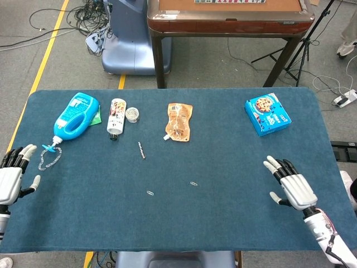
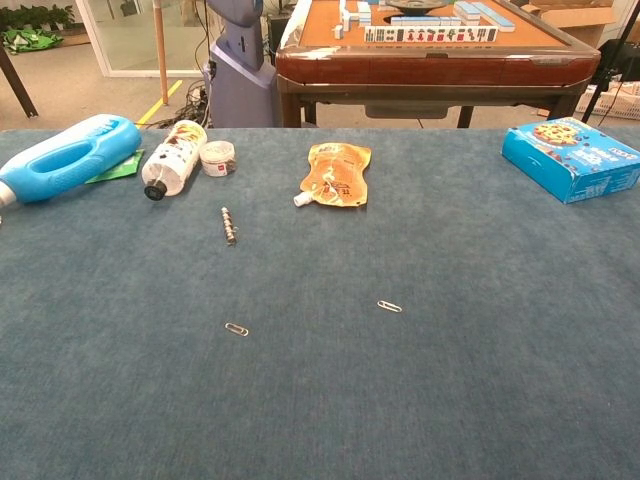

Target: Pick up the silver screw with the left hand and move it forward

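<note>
Your left hand (image 1: 10, 181) is hovering at the table's left edge with its fingers (image 1: 17, 156) spread and holding nothing; your right hand (image 1: 291, 184) is hovering over the near right part of the blue table (image 1: 234, 218), fingers likewise apart and empty. Neither hand is showing in the chest view. The silver screw (image 1: 141, 149) is lying flat on the cloth, well apart from both hands, just in front of the toppled white bottle (image 1: 116, 116) and the small round jar (image 1: 131, 114). The blue detergent bottle (image 1: 75, 116) is lying to the left of these, the orange pouch (image 1: 179, 121) to the right, and the blue cookie box (image 1: 268, 114) far right. Two paper clips (image 1: 150, 193) (image 1: 193, 183) are resting nearer to you than the screw.
</note>
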